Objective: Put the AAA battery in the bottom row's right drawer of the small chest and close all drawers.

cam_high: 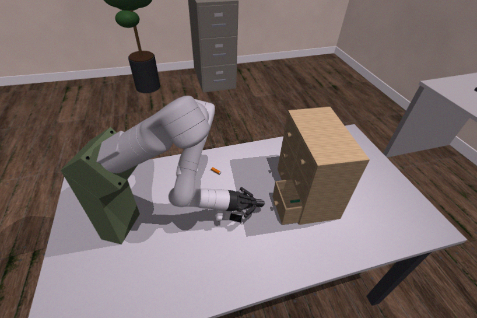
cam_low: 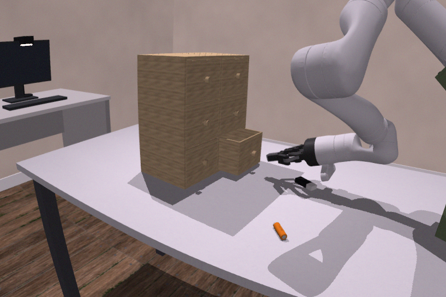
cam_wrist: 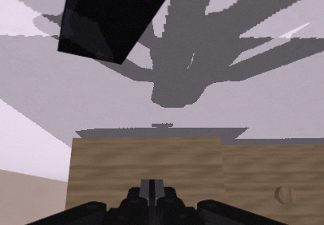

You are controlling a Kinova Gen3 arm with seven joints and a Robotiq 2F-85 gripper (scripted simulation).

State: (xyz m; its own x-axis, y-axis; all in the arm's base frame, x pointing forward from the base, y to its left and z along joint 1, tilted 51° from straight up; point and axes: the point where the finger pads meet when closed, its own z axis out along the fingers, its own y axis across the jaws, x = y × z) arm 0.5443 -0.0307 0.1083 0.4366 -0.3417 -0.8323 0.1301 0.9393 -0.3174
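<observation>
The small wooden chest (cam_high: 327,144) (cam_low: 173,106) stands upright on the table. Its bottom-right drawer (cam_high: 287,212) (cam_low: 237,153) (cam_wrist: 144,160) is pulled partly out; the other drawers are in. A small green thing (cam_high: 294,201) lies inside the open drawer; I cannot tell whether it is the battery. An orange battery-like cylinder (cam_high: 216,170) (cam_low: 279,231) lies on the table away from the chest. My gripper (cam_high: 263,202) (cam_low: 269,157) (cam_wrist: 152,195) is shut and empty. It lies level just above the table, its tips pointing at the open drawer's front, a short gap away.
A small black-and-white block (cam_high: 235,217) (cam_low: 305,182) (cam_wrist: 108,17) lies on the table (cam_high: 192,268) (cam_low: 108,164) just under my wrist. The arm's green base (cam_high: 100,195) stands at the table's left end. A second desk with a monitor (cam_low: 23,59) stands apart.
</observation>
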